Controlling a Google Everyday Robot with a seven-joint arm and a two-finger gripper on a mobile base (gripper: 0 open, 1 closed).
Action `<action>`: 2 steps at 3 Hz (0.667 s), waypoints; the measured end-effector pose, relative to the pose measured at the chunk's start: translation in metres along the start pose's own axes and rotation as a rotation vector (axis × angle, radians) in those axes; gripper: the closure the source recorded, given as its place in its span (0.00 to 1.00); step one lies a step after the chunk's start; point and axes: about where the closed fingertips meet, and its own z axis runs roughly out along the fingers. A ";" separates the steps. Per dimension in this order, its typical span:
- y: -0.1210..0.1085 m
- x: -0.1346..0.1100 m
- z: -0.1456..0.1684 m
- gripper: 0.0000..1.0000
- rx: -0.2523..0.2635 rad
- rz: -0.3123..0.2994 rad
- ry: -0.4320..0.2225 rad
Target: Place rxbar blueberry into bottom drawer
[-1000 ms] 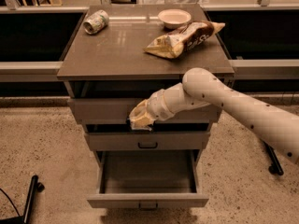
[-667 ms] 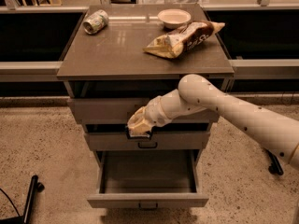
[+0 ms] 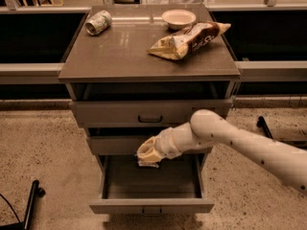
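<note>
The bottom drawer of the grey cabinet is pulled open, and what shows of its inside holds nothing. My gripper reaches in from the right and hangs over the drawer's back left part, just under the middle drawer. A small dark bar with a pale patch, the rxbar blueberry, shows at the fingertips, held above the drawer floor. The gripper is shut on it.
A tan-and-brown chip bag, a white bowl and a crushed can lie on the cabinet top. The top drawer and middle drawer stand slightly open. A black stand foot is on the floor at left.
The gripper has moved down with the bar, from in front of the upper drawers to over the open bottom drawer.
</note>
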 end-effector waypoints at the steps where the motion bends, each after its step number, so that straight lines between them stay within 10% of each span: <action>1: 0.007 0.031 0.007 1.00 0.044 0.011 -0.033; 2: 0.006 0.035 0.009 1.00 0.047 0.015 -0.039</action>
